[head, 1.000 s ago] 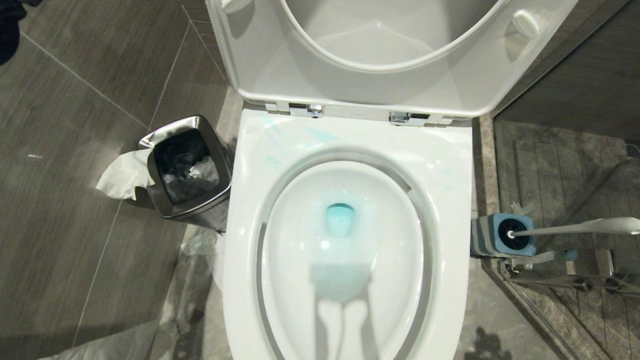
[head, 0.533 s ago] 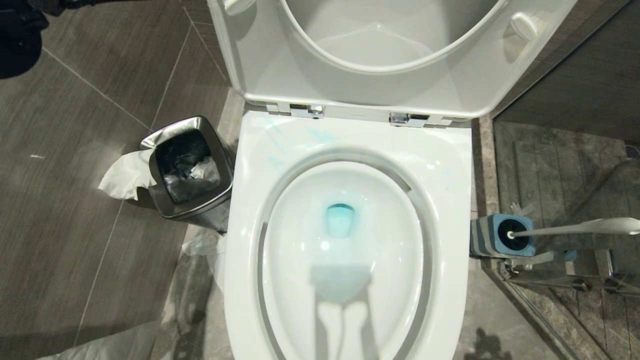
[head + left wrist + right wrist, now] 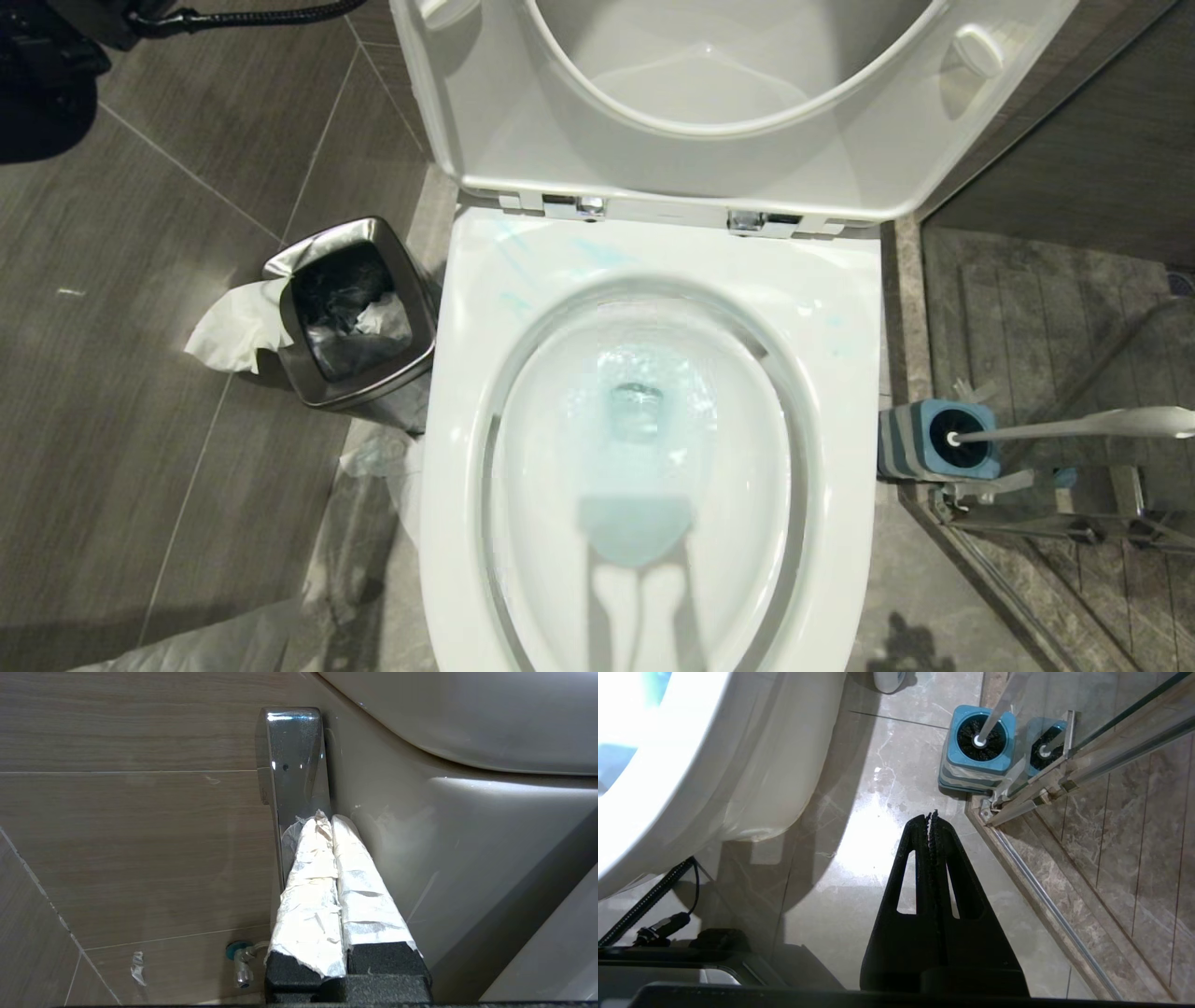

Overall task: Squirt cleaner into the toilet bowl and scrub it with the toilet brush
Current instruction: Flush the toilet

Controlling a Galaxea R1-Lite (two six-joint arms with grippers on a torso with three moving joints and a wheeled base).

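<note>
The white toilet bowl (image 3: 845,392) stands open with seat and lid raised, and pale blue water (image 3: 639,411) churns around its drain. Beside the tank (image 3: 467,826), my left gripper (image 3: 327,819) is shut, its white-wrapped fingertips against the chrome flush lever (image 3: 292,760). The toilet brush (image 3: 1055,427) rests in its blue holder (image 3: 920,439) right of the bowl, also seen as brush (image 3: 994,714) and holder (image 3: 971,765) from the right wrist. My right gripper (image 3: 933,816) hangs shut and empty over the floor. A pale bottle end (image 3: 888,679) shows; I cannot tell whether it is the cleaner.
A square steel bin (image 3: 350,313) with paper hanging out stands left of the bowl. A glass shower partition with a metal rail (image 3: 1046,523) runs along the right. A water valve (image 3: 240,959) sits low on the tiled wall.
The still blue water in the bowl has begun to swirl and pale. My dark left arm and its cable have come further into the top left corner.
</note>
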